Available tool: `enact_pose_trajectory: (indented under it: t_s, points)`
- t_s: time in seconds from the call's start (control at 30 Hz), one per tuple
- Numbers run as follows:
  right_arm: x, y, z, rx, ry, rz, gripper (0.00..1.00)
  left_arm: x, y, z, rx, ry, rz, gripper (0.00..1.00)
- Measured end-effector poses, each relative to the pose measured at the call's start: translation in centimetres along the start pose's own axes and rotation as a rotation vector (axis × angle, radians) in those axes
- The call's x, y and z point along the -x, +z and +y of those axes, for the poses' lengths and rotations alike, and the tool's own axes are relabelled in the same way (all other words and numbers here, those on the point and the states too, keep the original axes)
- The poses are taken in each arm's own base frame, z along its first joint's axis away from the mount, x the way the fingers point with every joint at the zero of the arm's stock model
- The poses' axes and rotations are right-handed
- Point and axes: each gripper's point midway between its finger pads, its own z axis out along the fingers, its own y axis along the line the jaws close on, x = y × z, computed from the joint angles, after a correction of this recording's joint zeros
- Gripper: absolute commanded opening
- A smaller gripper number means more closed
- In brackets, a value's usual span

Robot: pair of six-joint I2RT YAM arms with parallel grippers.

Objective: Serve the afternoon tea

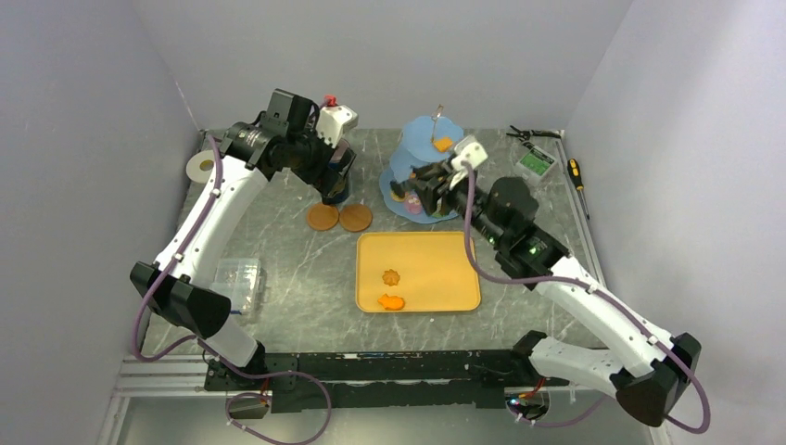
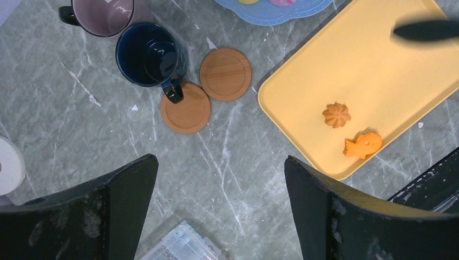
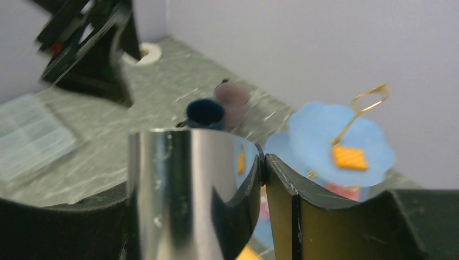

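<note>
Orange biscuits (image 2: 336, 115), 2 on tray (image 2: 379, 76), apart from wide-open empty left gripper (image 2: 219, 162); right gripper (image 1: 424, 183) clamps tongs (image 3: 184, 189).

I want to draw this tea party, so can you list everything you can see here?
dark-blue mug: 1, dark blue, beside coasters
mauve mug: 1, mauve, next to it
coasters: 2, brown, left of tray
tray: 1, yellow, in the middle
biscuits: 3, orange, two on tray, one atop stand
stand: 1, light blue, behind tray
small treats: count unclear, lowest tier
tape roll: 1, white, far-left corner
clear box: 1, see-through, left side
tools: 3, mixed colours, far-right edge
metal tool: 1, shiny, in right gripper
left gripper: 1, black, open near mugs
right gripper: 1, black, holding metal tool beside stand
</note>
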Motion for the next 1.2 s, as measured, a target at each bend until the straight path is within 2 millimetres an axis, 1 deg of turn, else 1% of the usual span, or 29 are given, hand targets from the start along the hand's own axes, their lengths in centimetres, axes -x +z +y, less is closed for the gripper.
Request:
enact_pose_trajectory:
  t_s: [0.1,0.17,0.2,0.33,0.4,0.47,0.57,0.77,1.03,1.2]
  points:
    - [-2.5,-1.1,3.4,0.059,0.034,0.061,0.57,-0.1,0.0,0.3,0.003,-0.010,-0.001,0.93]
    - [-4.5,-1.7,5.4,0.091,0.052,0.114,0.57,-0.1,-0.1,0.5,0.005,-0.018,-0.001,0.93]
    - [-6.0,-2.2,6.5,0.108,0.064,0.151,0.57,-0.1,-0.1,0.6,0.007,-0.021,-0.001,0.93]
    - [-11.3,-3.8,9.2,0.140,0.090,0.279,0.57,-0.2,-0.1,0.6,0.005,-0.024,-0.001,0.93]
    - [-13.4,-4.6,9.8,0.142,0.100,0.334,0.56,-0.1,-0.1,0.5,0.001,-0.024,-0.002,0.93]
    - [-14.7,-5.1,10.3,0.143,0.110,0.366,0.56,-0.1,-0.1,0.5,-0.001,-0.024,-0.003,0.93]
    - [-15.7,-5.3,10.9,0.144,0.120,0.389,0.56,-0.1,-0.1,0.4,-0.006,-0.025,-0.004,0.93]
    - [-17.0,-4.5,11.8,0.146,0.136,0.404,0.58,-0.1,-0.1,0.4,-0.007,-0.027,-0.004,0.93]
    - [-19.6,-3.7,12.0,0.123,0.128,0.441,0.58,-0.1,-0.1,0.4,-0.007,-0.027,-0.004,0.93]
    - [-20.4,-3.6,12.2,0.123,0.123,0.456,0.58,-0.1,-0.1,0.4,-0.007,-0.027,-0.004,0.93]
